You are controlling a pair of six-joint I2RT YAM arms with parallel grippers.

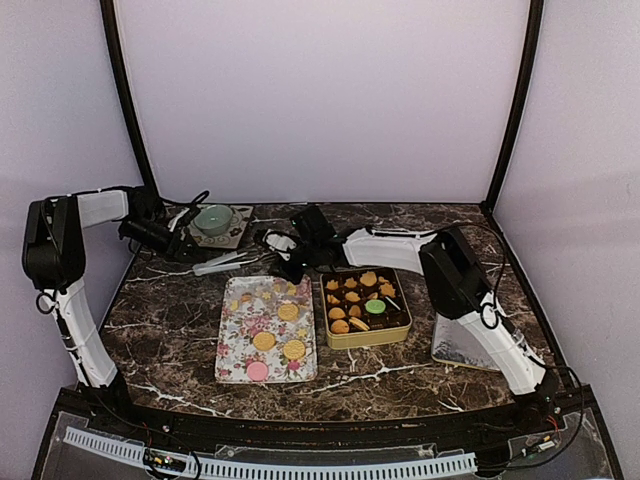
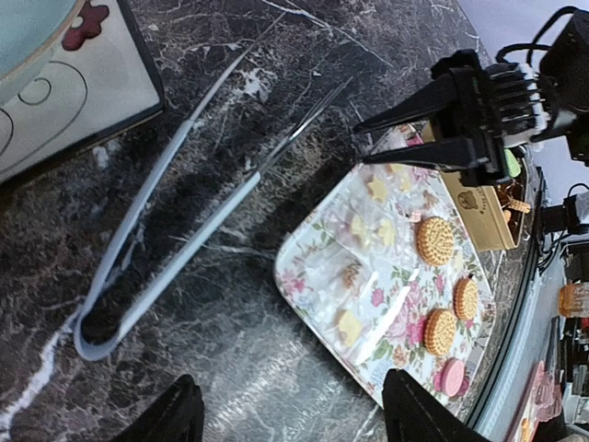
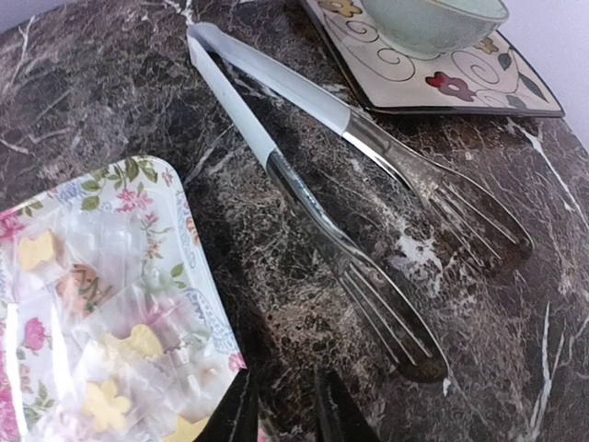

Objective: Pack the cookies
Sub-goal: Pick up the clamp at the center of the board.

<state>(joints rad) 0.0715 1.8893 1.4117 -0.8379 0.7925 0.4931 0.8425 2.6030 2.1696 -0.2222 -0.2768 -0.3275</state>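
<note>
Three golden cookies point(image 1: 288, 312) and a pink one point(image 1: 257, 371) lie on the flower-patterned tray point(image 1: 232, 340). Several more cookies point(image 1: 352, 296) fill the gold tin point(image 1: 365, 338) to its right. The left wrist view shows the tray cookies point(image 2: 435, 240) again. My left gripper point(image 1: 185, 243) hovers beyond the handle end of the metal tongs point(image 1: 225, 262), open, with bare marble between its fingers point(image 2: 419, 414). My right gripper point(image 1: 283, 258) hangs over the tray's far right corner by the tong tips point(image 3: 405, 341). Its fingers point(image 3: 237, 414) are narrowly apart, holding nothing.
A patterned square dish point(image 1: 238, 235) with a pale green bowl point(image 1: 213, 218) sits at the back left, just behind the tongs. The right arm's white link point(image 1: 385, 245) reaches across above the tin. Dark frame posts stand at both back corners.
</note>
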